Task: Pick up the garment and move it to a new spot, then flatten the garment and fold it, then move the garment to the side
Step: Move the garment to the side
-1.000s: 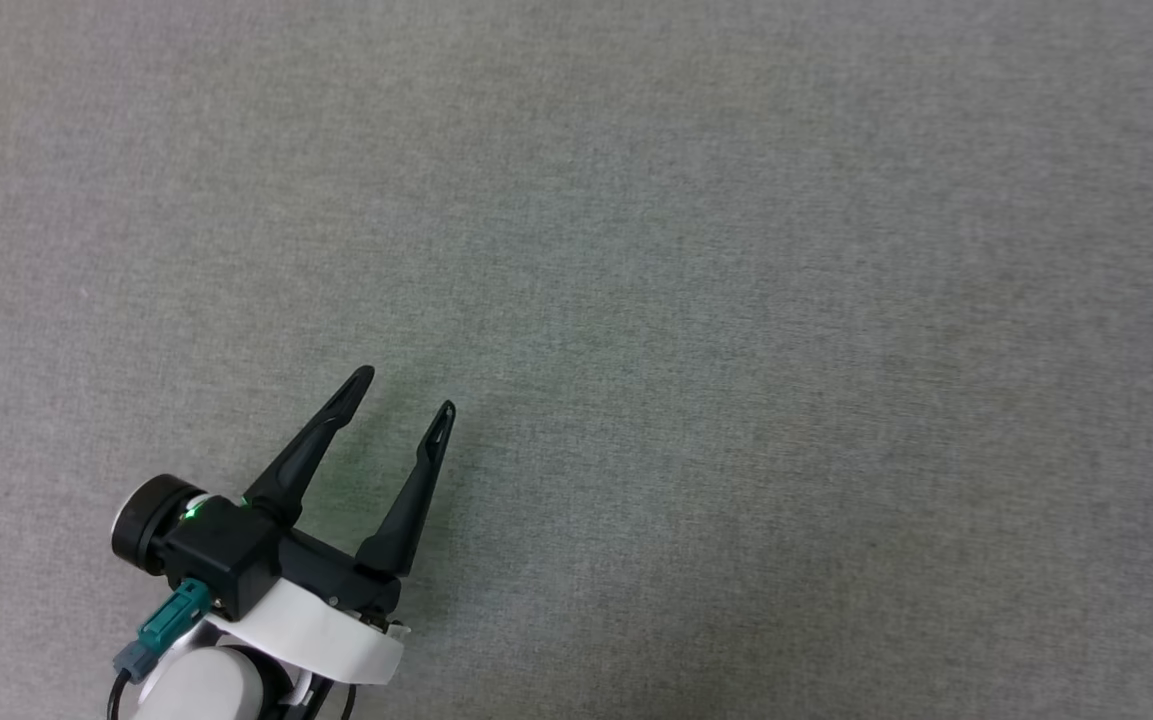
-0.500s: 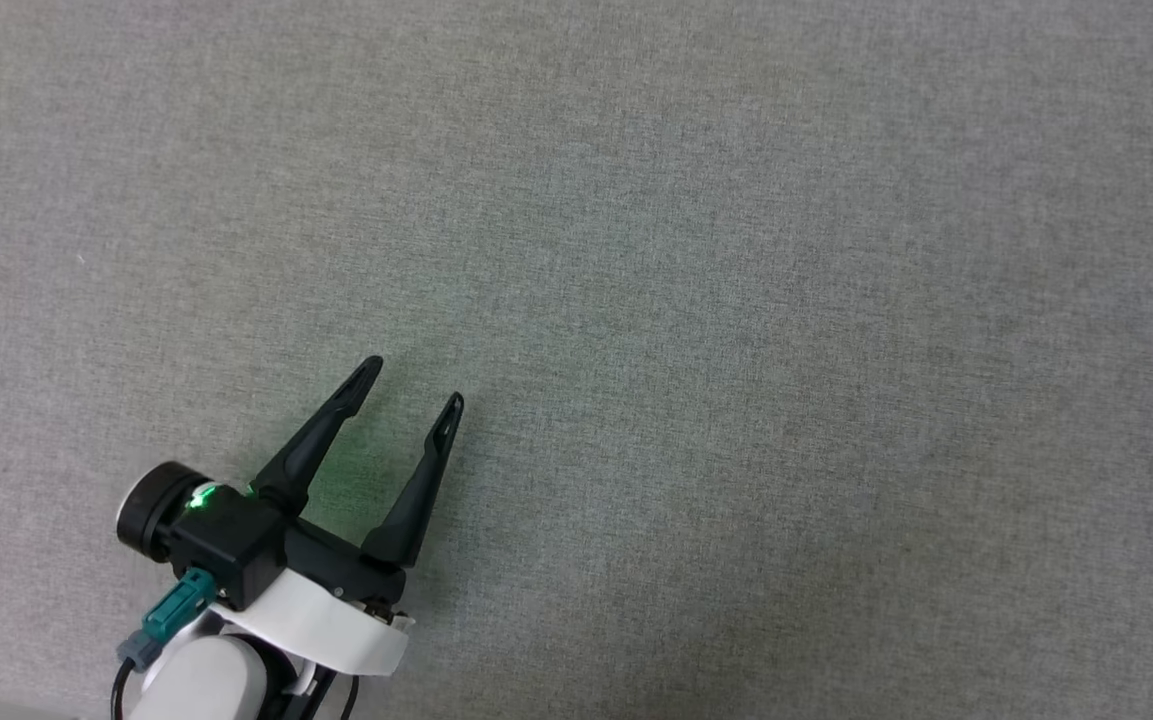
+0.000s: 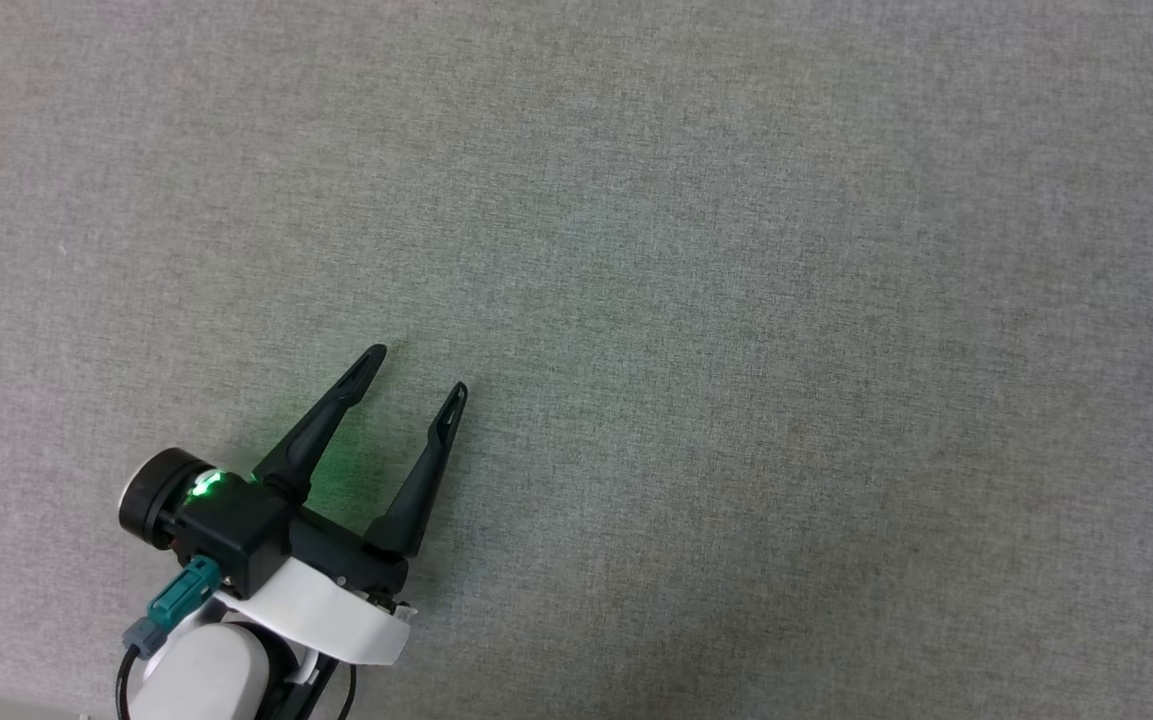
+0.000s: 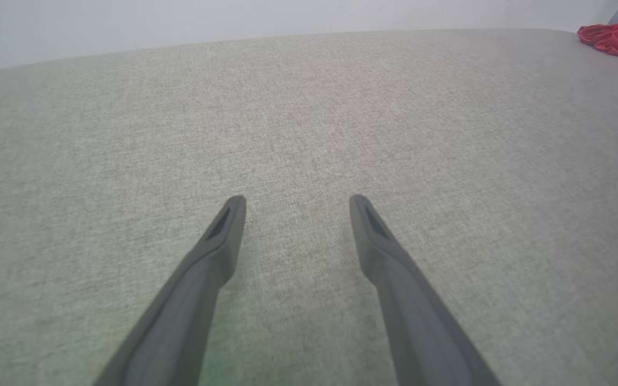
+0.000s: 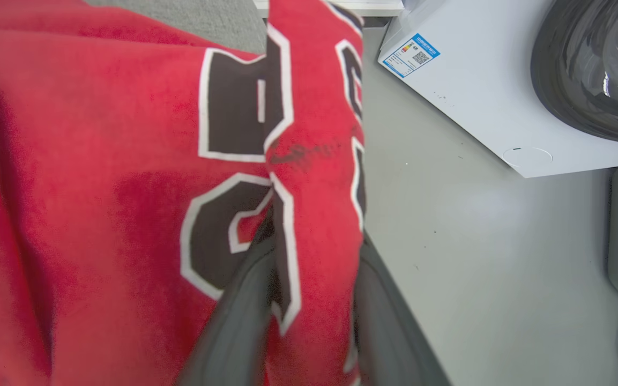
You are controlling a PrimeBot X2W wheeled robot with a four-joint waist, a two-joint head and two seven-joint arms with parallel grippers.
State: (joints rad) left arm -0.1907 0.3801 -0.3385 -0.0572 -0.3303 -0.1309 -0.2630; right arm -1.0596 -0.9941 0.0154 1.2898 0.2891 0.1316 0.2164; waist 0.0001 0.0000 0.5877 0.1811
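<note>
The garment is a red jersey with black, white-outlined characters, and it hangs close in front of the right wrist camera. A thick fold of it fills the gap between my right gripper's two dark fingers, which are opening with their tips hidden. A red bunch of the garment shows at the far right edge of the grey surface in the left wrist view. My left gripper hovers open over the grey fabric surface at the lower left, nothing between its fingers.
Beyond the hanging cloth stands a white washing machine with a dark round door on a pale grey floor. A pale wall runs behind the grey surface's far edge.
The whole head picture has shifted a little, so the camera moved. The left gripper stays open at the lower left, drifting slightly upward in view.
</note>
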